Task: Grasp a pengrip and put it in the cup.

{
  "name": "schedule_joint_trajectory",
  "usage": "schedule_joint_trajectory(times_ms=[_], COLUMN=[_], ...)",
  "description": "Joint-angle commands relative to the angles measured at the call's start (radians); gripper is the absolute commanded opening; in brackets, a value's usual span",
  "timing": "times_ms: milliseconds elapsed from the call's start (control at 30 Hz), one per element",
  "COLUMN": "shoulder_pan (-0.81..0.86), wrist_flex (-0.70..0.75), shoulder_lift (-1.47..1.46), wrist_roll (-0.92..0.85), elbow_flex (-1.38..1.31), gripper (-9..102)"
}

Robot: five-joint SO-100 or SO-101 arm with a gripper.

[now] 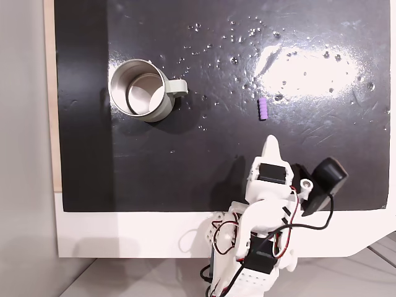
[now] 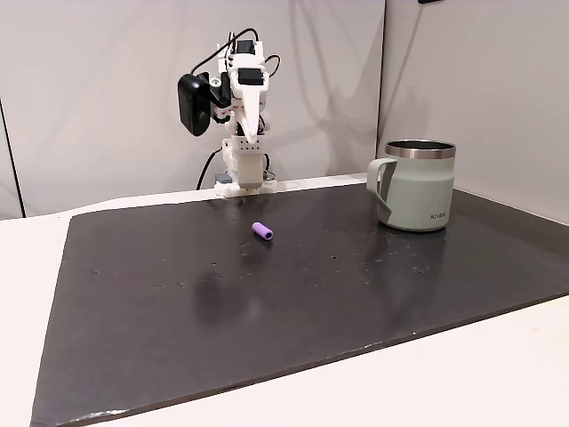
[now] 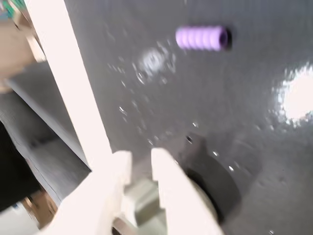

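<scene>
A: We log the pengrip lying flat on the dark mat on the table, out ahead of the fingers and apart from them. In the top-down fixed view its long axis runs up and down the picture; in the wrist view it lies crosswise to our approach.

B: Fingers?

A: In the wrist view the two tips stand a narrow gap apart, holding nothing. We judge that gap too tight to take the tube.

B: And the cup?

A: Well apart to the left in the top-down view, handle turned toward the pengrip. We judge the next move needs a reach forward and wider fingers.
</scene>
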Motion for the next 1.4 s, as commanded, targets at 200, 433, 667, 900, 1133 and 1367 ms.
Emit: schedule_joint_trajectory(times_ms=[200, 433, 667, 900, 1133, 1367], shoulder_pan=[0.204, 0.160, -0.009, -0.089, -0.089, -0.135], wrist_flex=[0.202, 0.469, 0.538, 0.586, 0.557, 0.499], shoulder_lift=[-0.680, -1.045, -1.063, -1.189, -1.385, -1.552], wrist_roll=[0.133, 0.362, 0.597, 0.810, 0.891, 0.904], elbow_flex=[-0.597, -0.948, -0.966, -0.980, -1.042, -1.120], gripper=[0, 0, 5, 28, 33, 35])
